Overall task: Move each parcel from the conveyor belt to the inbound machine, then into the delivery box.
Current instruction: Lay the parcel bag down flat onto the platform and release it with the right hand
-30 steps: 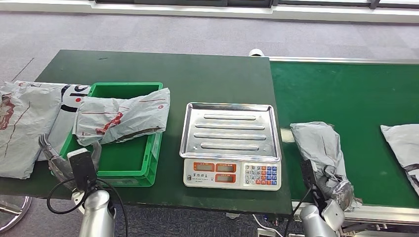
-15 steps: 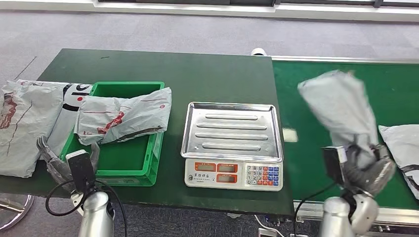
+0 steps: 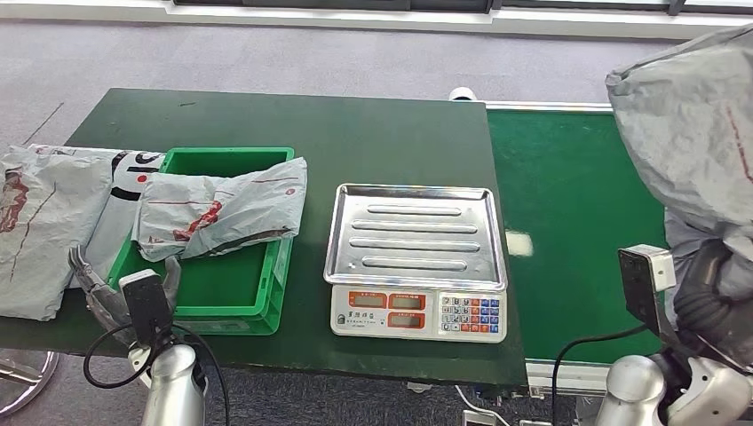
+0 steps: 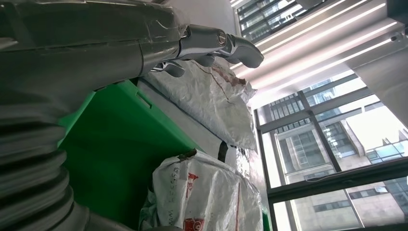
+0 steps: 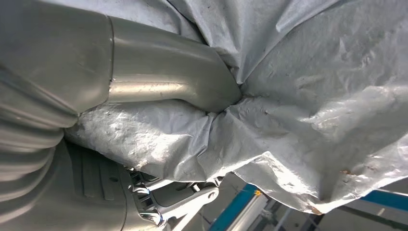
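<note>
Grey carpet (image 3: 355,53) covered the floor behind a dark green table (image 3: 373,133). Next to the table ran a green conveyor belt (image 3: 568,213). On the table sat a scale (image 3: 416,262) with a shiny metal tray on top and buttons on the front. Nothing lay on the tray.

Near the scale stood a green box (image 3: 233,293). One crinkly grey parcel with red marks (image 3: 222,213) lay across the box, partly inside it and partly over its edge. More grey bags (image 3: 44,222) lay on the table just beside the box, at the far left.

The right hand (image 3: 715,306) held a big grey parcel (image 3: 693,133) up in the air, above the belt. In the right wrist view the thick thumb (image 5: 168,86) pressed into the wrinkled parcel (image 5: 298,96), so the hand was squeezing it tight.

The left hand (image 3: 111,297) was low at the front edge of the table, close to the green box. It held nothing. In the left wrist view its fingers (image 4: 226,45) were bent a little and apart, with the green box (image 4: 120,144) and the parcels near them.
</note>
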Robot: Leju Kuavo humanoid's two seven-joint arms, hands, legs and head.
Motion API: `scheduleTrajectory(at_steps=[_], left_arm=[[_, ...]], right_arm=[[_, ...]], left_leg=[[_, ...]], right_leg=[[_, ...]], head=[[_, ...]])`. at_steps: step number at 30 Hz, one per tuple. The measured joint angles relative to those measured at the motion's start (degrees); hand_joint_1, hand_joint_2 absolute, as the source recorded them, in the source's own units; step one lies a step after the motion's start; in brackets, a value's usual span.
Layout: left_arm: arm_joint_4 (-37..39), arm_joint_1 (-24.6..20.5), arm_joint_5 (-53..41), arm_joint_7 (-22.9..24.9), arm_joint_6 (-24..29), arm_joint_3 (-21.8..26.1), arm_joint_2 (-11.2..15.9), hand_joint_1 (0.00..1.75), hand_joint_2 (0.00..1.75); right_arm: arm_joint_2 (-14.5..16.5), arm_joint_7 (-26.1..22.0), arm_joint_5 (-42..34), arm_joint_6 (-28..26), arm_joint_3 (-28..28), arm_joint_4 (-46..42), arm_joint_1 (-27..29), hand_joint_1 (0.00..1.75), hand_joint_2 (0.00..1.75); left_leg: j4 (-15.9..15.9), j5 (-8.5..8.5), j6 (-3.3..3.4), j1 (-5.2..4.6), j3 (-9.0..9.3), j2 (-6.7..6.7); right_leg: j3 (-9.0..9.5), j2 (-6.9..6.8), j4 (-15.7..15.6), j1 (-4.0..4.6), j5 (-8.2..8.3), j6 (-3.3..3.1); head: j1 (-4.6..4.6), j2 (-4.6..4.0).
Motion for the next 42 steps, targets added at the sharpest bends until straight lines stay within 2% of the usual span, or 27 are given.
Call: scheduleTrajectory(at_steps=[42], left_arm=[[-0.3, 0.0, 0.0, 0.0, 0.0, 0.0, 0.0, 0.00, 1.75]], right_arm=[[0.0, 3.2, 6.3, 0.0, 4.7, 7.3, -0.8, 1.75, 1.75]], left_leg=[[0.0, 0.00, -0.01, 0.02, -0.03, -0.04]], right_leg=[[-0.01, -0.01, 0.0, 0.02, -0.02, -0.01]], head=[[0.00, 0.01]])
